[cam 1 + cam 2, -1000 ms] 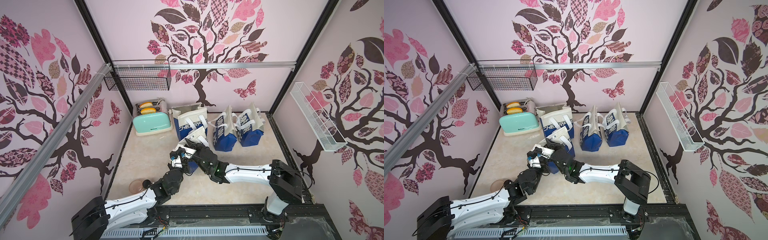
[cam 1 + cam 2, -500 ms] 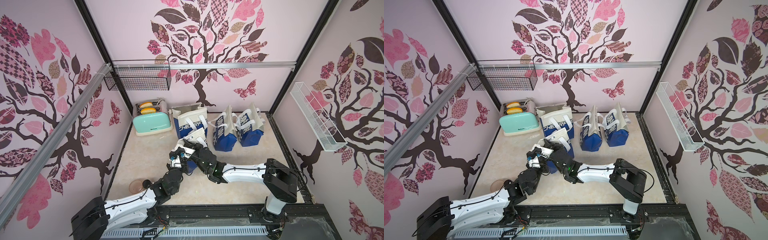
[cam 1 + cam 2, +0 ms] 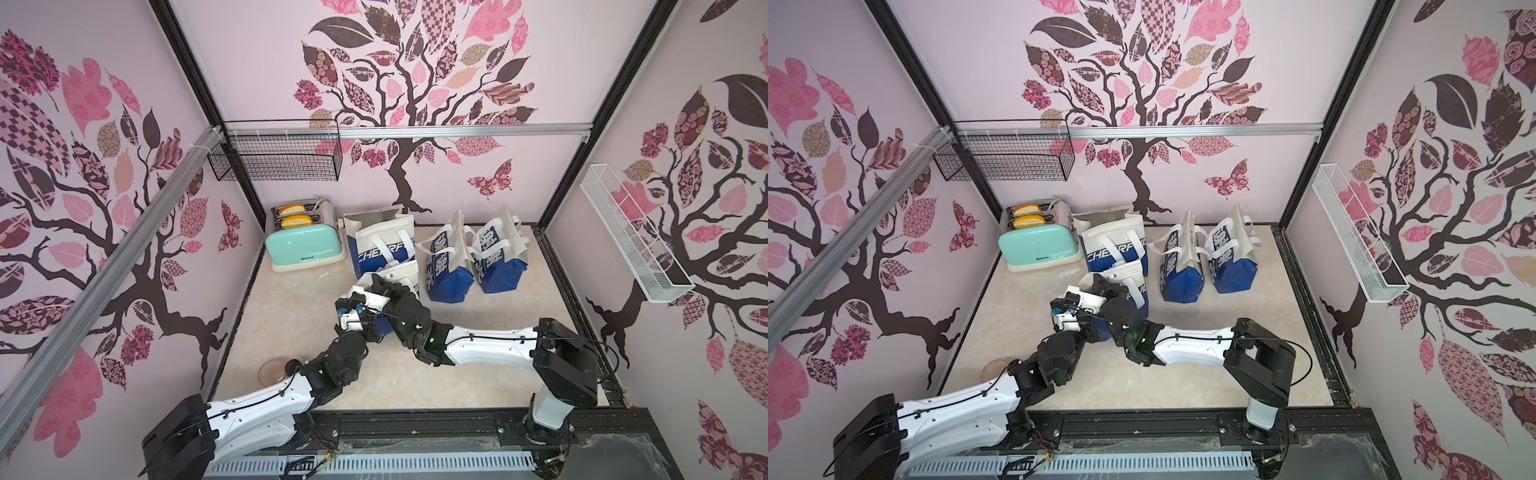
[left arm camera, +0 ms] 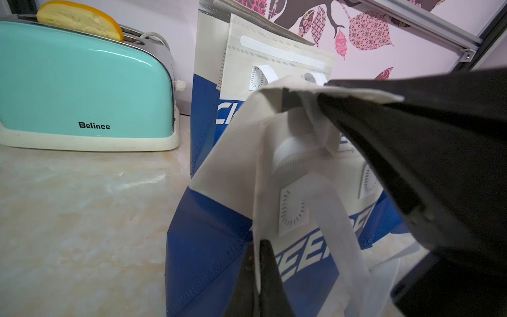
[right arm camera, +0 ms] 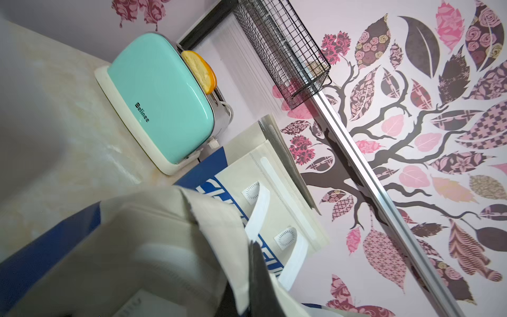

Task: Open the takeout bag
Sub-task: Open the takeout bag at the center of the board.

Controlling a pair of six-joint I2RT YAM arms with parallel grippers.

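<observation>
Inside right hand (image 4: 306, 103), takeout bag (image 4: 208, 247).

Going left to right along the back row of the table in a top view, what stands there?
Mint toaster → tall open bag → left blue bag → right blue bag.

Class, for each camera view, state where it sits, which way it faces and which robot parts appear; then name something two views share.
Both top views: high above the front edge, looking down toward the back wall; left arm and right arm meet at the nearest blue-and-white fabric takeout bag.
Left wrist: low over the marble-look tabletop, facing that bag; left gripper and right gripper pinch its rim.
Right wrist: above the bag's mouth, facing the back wall; two dark fingers show.
Shared: both wrist views show the mint-green toaster.
</observation>
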